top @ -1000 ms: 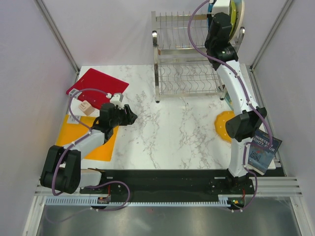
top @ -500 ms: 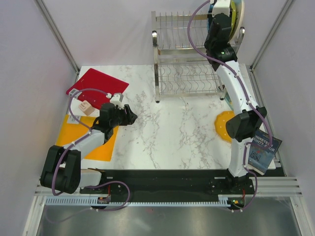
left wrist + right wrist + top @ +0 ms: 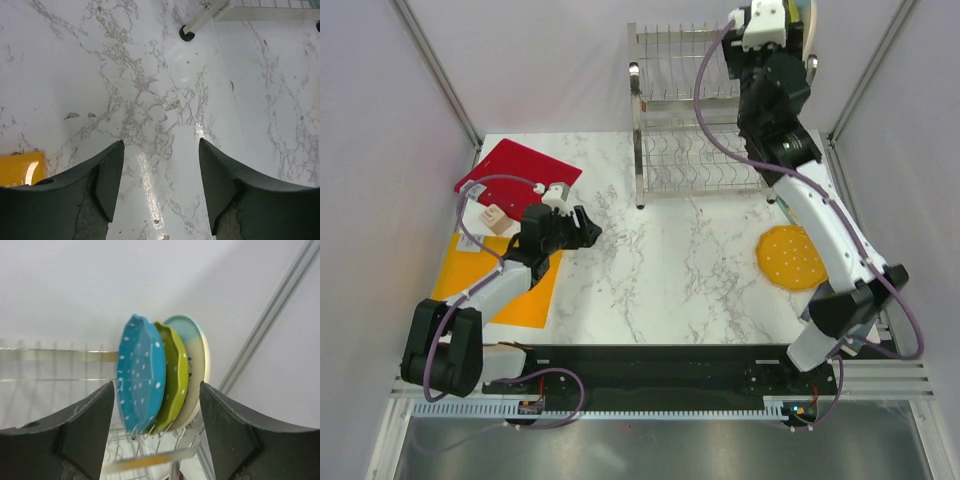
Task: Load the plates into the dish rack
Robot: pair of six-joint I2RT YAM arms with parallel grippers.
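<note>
Three plates stand on edge in the top tier of the dish rack point(image 3: 60, 356): a blue dotted plate point(image 3: 141, 375), a lime-green plate point(image 3: 176, 377) and a cream-and-light-blue plate point(image 3: 198, 357). My right gripper point(image 3: 157, 386) is open just in front of them, with its fingers apart from the plates. In the top view the right gripper point(image 3: 768, 35) is up at the right end of the dish rack point(image 3: 700, 110). An orange dotted plate point(image 3: 790, 257) lies flat on the table at the right. My left gripper point(image 3: 160, 142) hangs open and empty over the marble.
A red square board point(image 3: 517, 175) and a flat orange mat point(image 3: 495, 285) lie at the left, with a small white item point(image 3: 492, 218) between them. A rack leg point(image 3: 200, 22) stands ahead of the left gripper. The right arm's elbow point(image 3: 855, 300) juts over the table's right edge.
The right jaws have spread apart at the rack. The right arm's elbow swung out to the right, uncovering the orange plate. The left jaws opened a little wider.
</note>
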